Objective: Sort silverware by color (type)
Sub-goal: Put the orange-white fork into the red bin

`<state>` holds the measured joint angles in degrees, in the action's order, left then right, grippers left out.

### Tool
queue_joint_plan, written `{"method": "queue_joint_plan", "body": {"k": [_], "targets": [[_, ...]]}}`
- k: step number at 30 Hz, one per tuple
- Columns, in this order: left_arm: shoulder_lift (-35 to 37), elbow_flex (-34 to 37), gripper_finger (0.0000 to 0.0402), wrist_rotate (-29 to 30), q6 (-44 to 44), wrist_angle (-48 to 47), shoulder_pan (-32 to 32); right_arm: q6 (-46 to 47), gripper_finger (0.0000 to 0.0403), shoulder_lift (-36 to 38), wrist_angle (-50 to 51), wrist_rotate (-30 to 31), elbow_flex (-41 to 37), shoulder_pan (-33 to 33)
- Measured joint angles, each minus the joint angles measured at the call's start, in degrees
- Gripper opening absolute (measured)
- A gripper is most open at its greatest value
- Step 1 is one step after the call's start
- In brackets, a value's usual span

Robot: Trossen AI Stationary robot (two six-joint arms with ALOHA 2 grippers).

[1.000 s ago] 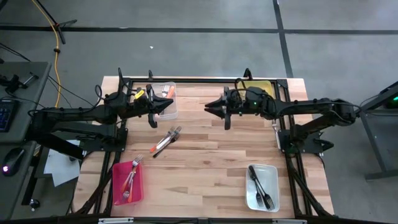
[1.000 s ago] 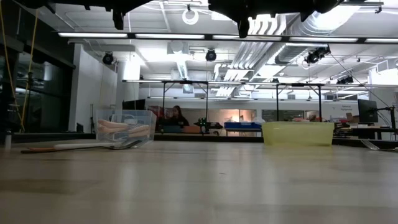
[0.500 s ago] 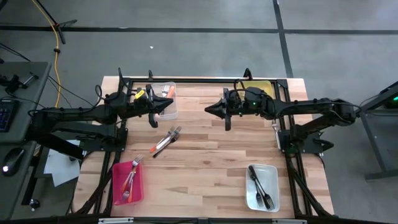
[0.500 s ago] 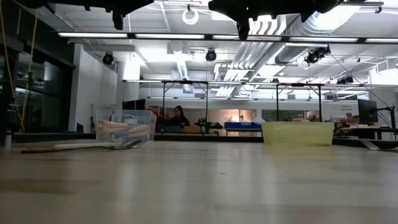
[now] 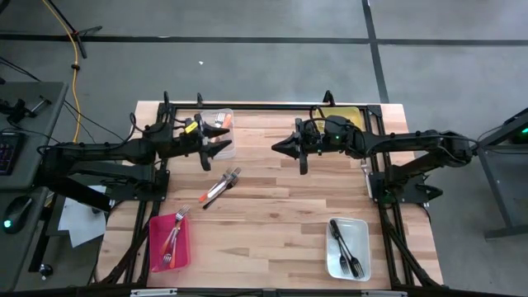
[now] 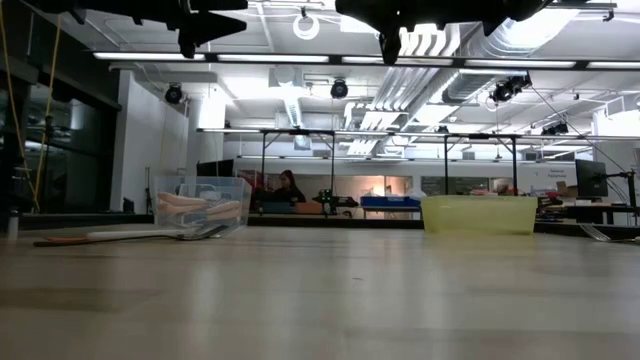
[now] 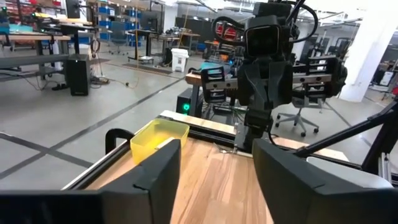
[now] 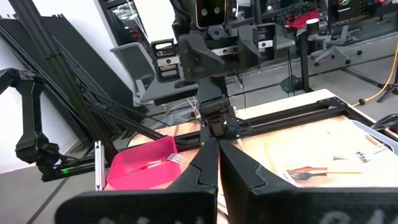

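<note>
A grey concrete floor (image 5: 272,66) crossed by dark taped lines surrounds the pale wooden table (image 5: 272,206), with a yellow cable (image 5: 76,58) trailing across it at one side. Level across the table, the room is a large open workshop with exposed ceiling ducts (image 6: 420,45), long strip lights (image 6: 200,56), and rows of benches where a person (image 6: 287,186) sits far back. Office chairs (image 7: 305,118) and shelving stand farther off on the shiny floor.
</note>
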<state>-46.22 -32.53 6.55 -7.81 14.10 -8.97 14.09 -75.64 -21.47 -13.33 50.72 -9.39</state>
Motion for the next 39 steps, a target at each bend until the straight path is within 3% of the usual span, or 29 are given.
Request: {"method": "queue_joint_plan", "body": {"k": [8, 16, 20, 31, 39], "targets": [[0.0, -1.3, 0.0209, -0.4, -5.3, -3.0, 0.0, 0.0, 0.0, 0.0, 0.0, 0.0, 0.0, 0.0], [-7.3, -16.9, 0.0199, 4.5, -14.8, -44.2, 0.0, 0.0, 0.0, 0.0, 2.6, 0.1, 0.0, 0.0], [-13.1, -18.2, 0.0193, 2.3, -22.5, -57.0, 1.4, 0.6, 0.0, 0.0, 3.8, 0.1, 0.0, 0.0], [-27.8, -11.0, 0.0177, 0.5, -44.3, -57.8, 10.6, 0.4, 0.0, 0.0, 5.5, 1.2, 0.0, 0.0], [-36.0, -10.4, 0.016, 4.6, -46.0, -54.0, 10.8, 0.0, 0.0, 0.0, 5.8, 1.3, 0.0, 0.0]]}}
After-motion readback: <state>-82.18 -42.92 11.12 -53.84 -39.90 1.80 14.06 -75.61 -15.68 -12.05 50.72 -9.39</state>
